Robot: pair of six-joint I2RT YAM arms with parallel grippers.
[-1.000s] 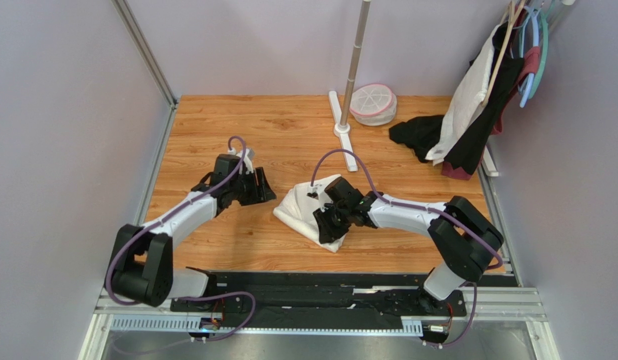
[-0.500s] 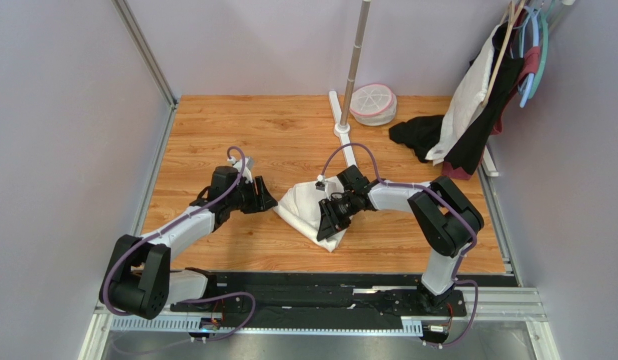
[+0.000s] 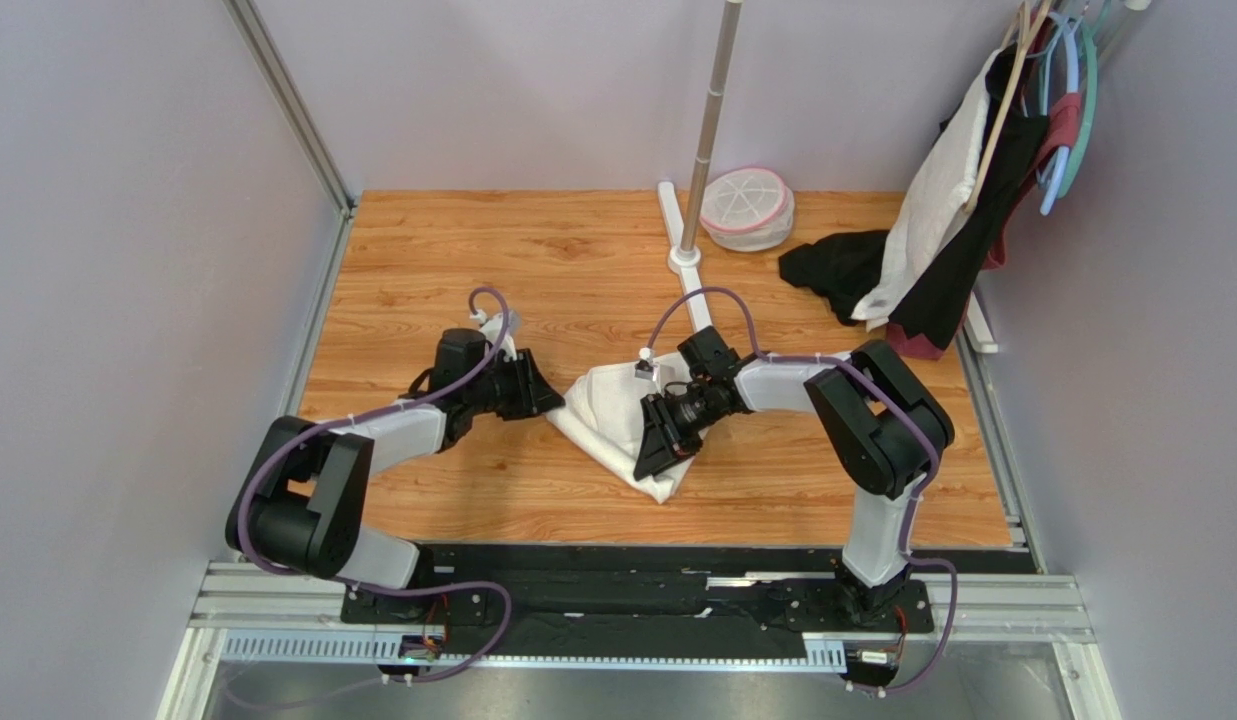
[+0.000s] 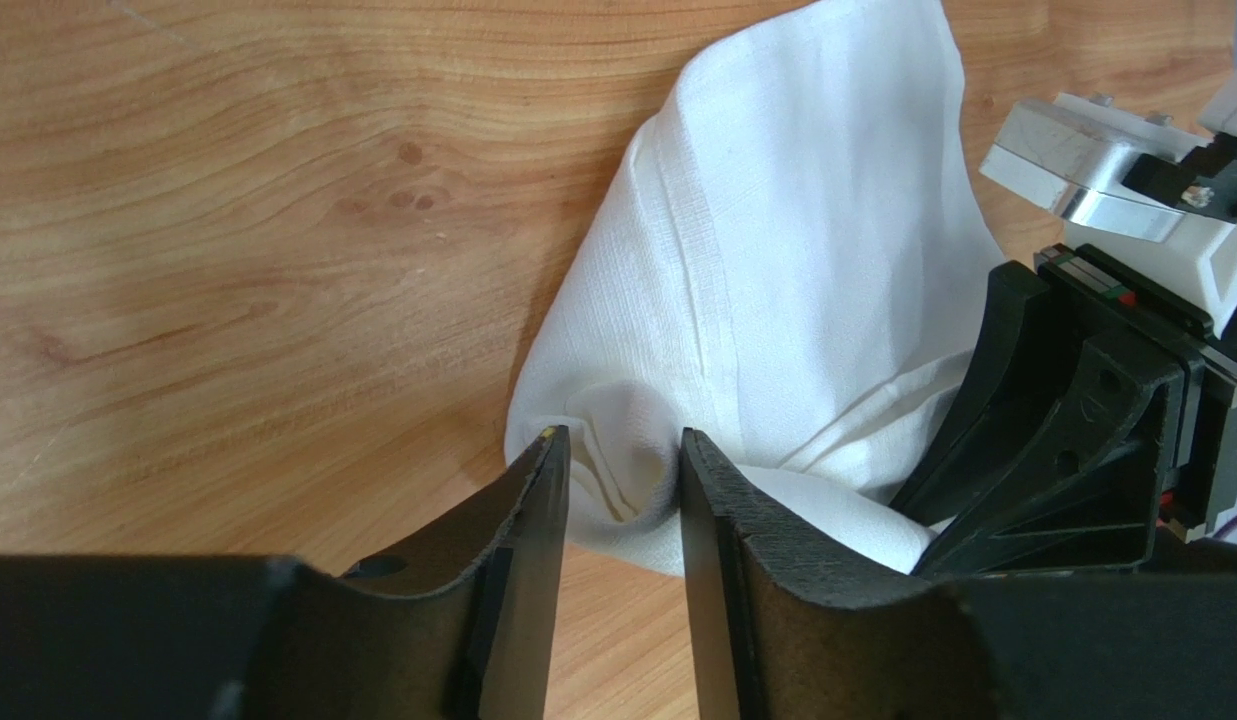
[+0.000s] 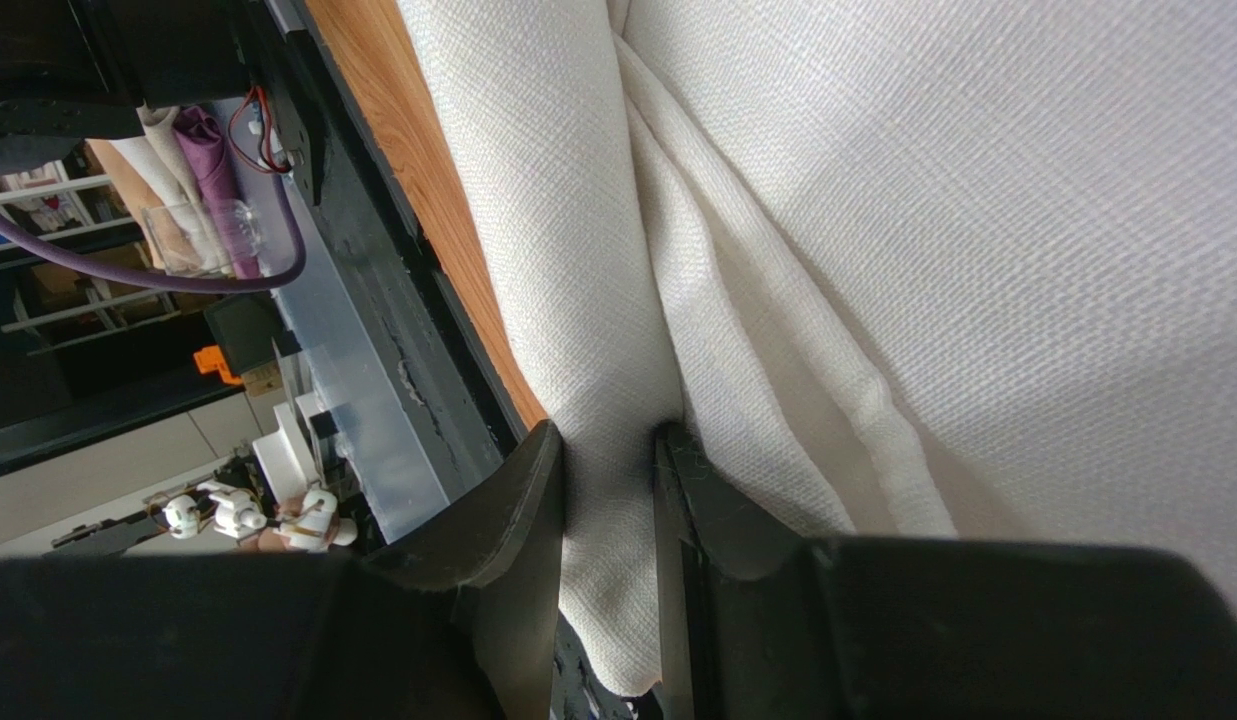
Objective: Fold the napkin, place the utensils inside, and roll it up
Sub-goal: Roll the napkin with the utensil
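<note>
The cream-white napkin (image 3: 606, 413) lies crumpled and partly folded on the wooden table, between both grippers. My left gripper (image 3: 543, 399) is at its left corner. In the left wrist view the jaws (image 4: 617, 450) stand narrowly apart with a bulge of the napkin (image 4: 790, 270) pinched between them. My right gripper (image 3: 662, 438) is on the napkin's near right side. In the right wrist view it (image 5: 609, 450) is shut on a hanging fold of the napkin (image 5: 880, 225). No fork shows in any view.
A pole stand (image 3: 702, 135) with a white foot (image 3: 684, 248) stands at the back. A round pink-rimmed basket (image 3: 747, 207) sits beside it. A black cloth (image 3: 835, 270) and garments on hangers (image 3: 977, 165) are at the back right. A black rail (image 3: 654, 578) runs along the near edge.
My left gripper has moved right to the napkin's left corner and its jaws have narrowed onto the cloth. My right gripper has stayed on the napkin while its arm shifted.
</note>
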